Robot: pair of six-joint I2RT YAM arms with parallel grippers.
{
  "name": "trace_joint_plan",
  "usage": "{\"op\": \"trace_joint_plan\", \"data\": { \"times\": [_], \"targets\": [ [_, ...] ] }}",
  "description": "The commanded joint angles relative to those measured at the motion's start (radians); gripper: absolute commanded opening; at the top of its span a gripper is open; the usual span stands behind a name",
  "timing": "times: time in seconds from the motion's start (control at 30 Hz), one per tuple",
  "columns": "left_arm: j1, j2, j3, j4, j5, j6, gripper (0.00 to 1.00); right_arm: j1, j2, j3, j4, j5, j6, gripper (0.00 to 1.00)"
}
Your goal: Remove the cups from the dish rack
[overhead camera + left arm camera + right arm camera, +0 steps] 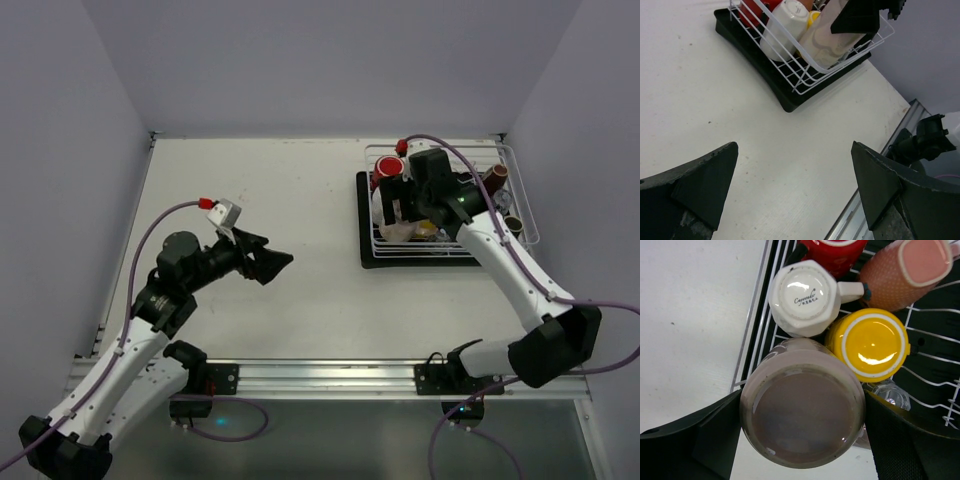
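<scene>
Pale walls closed in a white worktop [290,200], bare except at the upper right of the overhead view, where the dish rack [528,222] sat on its black tray [364,228].

The cups were crowded into the rack's left end, bases up, presumably left that way to drain. Seen from the right wrist, the white cup [802,297] touched the yellow cup [869,344]. The red cup [832,252] and pinkish-brown cup [900,272] lay along the top edge, and a clear glass [887,392] showed at lower right. A dark brown cup [495,178] stood apart, further right in the overhead view.

The right end effector [802,440] had its fingers pressed against opposite sides of the cream cup [800,405] at the rack's corner. That cup looked like a sensible first choice, since it was outermost and its flanks were free. The grip appeared closed on it, and a straight lift would be needed to clear the rim.

The left end effector [268,262] hovered over open worktop at centre left, spread wide and holding nothing. It was probably keeping clear of the rack.
</scene>
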Motion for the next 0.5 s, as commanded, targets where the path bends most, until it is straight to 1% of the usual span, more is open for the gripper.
{"op": "trace_joint_plan", "data": {
  "times": [0.0, 0.03, 0.1, 0.13, 0.17, 0.2, 0.23, 0.33, 0.43, 0.47],
  "targets": [
    [-0.008, 0.018, 0.026, 0.107, 0.096, -0.142, 1.0, -0.009, -0.128, -0.003, 0.14, 0.039, 0.046, 0.28],
    [-0.008, 0.027, 0.004, 0.191, 0.11, -0.168, 0.99, -0.012, -0.14, -0.012, 0.16, 0.036, 0.061, 0.28],
    [-0.008, 0.04, -0.02, 0.264, 0.154, -0.255, 0.95, -0.016, -0.165, -0.038, 0.181, 0.028, 0.08, 0.27],
    [-0.008, 0.059, -0.043, 0.339, 0.168, -0.286, 0.92, -0.022, -0.189, -0.046, 0.191, 0.025, 0.103, 0.26],
    [-0.008, 0.073, -0.055, 0.379, 0.188, -0.32, 0.88, -0.024, -0.201, -0.054, 0.212, 0.02, 0.113, 0.24],
    [-0.008, 0.086, -0.065, 0.425, 0.22, -0.384, 0.87, -0.027, -0.215, -0.069, 0.223, 0.016, 0.126, 0.23],
    [-0.009, 0.115, -0.081, 0.507, 0.235, -0.412, 0.86, -0.027, -0.241, -0.078, 0.235, -0.003, 0.153, 0.23],
    [-0.02, 0.167, -0.097, 0.623, 0.257, -0.5, 0.86, -0.026, -0.304, -0.115, 0.301, -0.056, 0.219, 0.24],
    [-0.049, 0.207, -0.097, 0.681, 0.226, -0.541, 0.87, -0.026, -0.37, -0.181, 0.365, -0.098, 0.293, 0.24],
    [-0.06, 0.219, -0.097, 0.698, 0.217, -0.552, 0.87, -0.026, -0.413, -0.199, 0.41, -0.134, 0.313, 0.24]
  ]
}}
